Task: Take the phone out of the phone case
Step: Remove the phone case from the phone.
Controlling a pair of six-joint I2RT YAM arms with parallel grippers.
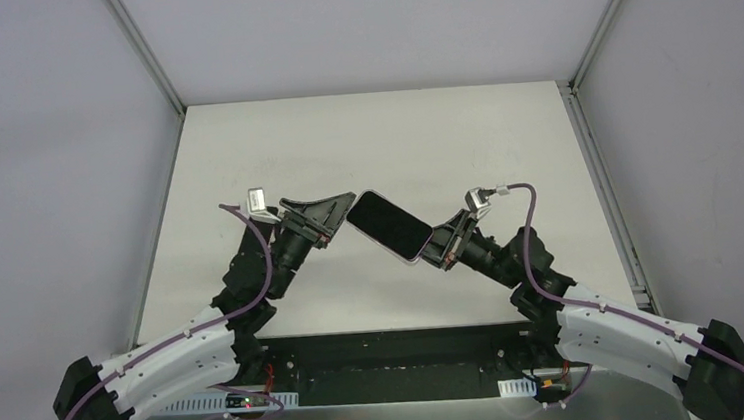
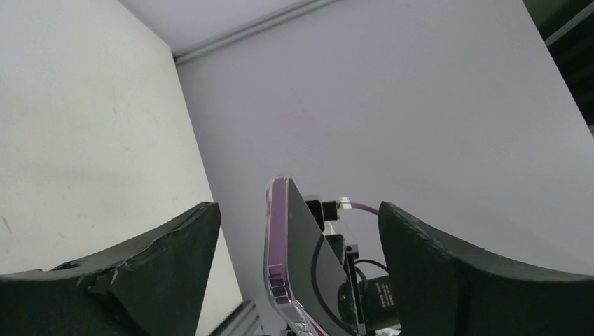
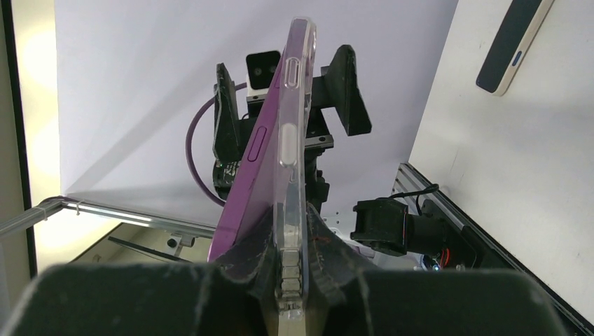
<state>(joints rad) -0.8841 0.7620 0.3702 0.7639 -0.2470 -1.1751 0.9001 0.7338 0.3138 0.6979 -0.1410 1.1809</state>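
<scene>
A purple phone [image 1: 389, 225] with a dark screen is partly out of its clear case [image 3: 293, 140] and is held in the air above the table's middle. My right gripper [image 1: 429, 246] is shut on the case's lower end; in the right wrist view [image 3: 291, 238] both pads press on the case's faces. My left gripper [image 1: 348, 210] is open at the phone's upper end. In the left wrist view [image 2: 298, 231] the phone [image 2: 308, 259] stands edge-on between the two fingers, with a gap on each side. Purple shows through the clear case edge [image 2: 279, 245].
The white table [image 1: 373, 140] lies between grey walls with metal rails along its edges. In the right wrist view a dark slab with a cream edge [image 3: 515, 42] lies on the white surface at the upper right; it does not show from above.
</scene>
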